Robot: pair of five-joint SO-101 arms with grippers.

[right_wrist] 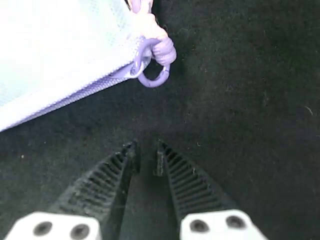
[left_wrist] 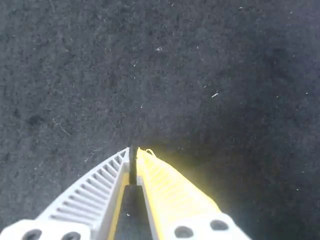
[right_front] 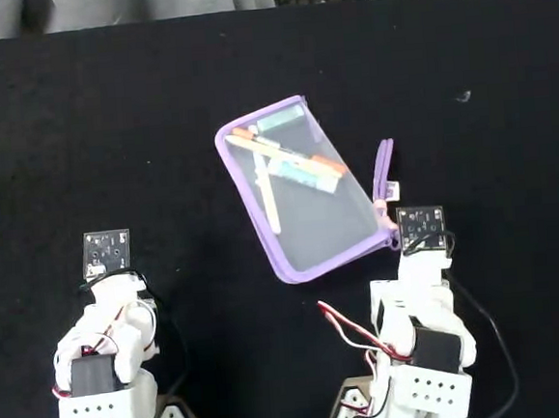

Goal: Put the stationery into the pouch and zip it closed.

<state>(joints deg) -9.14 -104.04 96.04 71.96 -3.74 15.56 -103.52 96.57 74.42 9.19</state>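
Note:
A clear pouch (right_front: pixel 303 202) with purple trim lies tilted in the middle of the black table, with several pieces of stationery (right_front: pixel 290 160) inside it. Its purple zipper pull (right_front: pixel 388 215) and wrist strap (right_front: pixel 384 167) sit at the pouch's right corner. In the right wrist view the pouch corner (right_wrist: pixel 60 55) and the pull ring (right_wrist: pixel 152 75) lie a short way ahead of my right gripper (right_wrist: pixel 146 152), whose black fingers stand a narrow slit apart with nothing between them. My left gripper (left_wrist: pixel 134 152) is shut over bare black cloth, far to the left of the pouch.
Both arms are folded back near the table's front edge, the left arm (right_front: pixel 108 310) and the right arm (right_front: pixel 421 285). Black cloth (right_front: pixel 109 135) covers the table all around the pouch.

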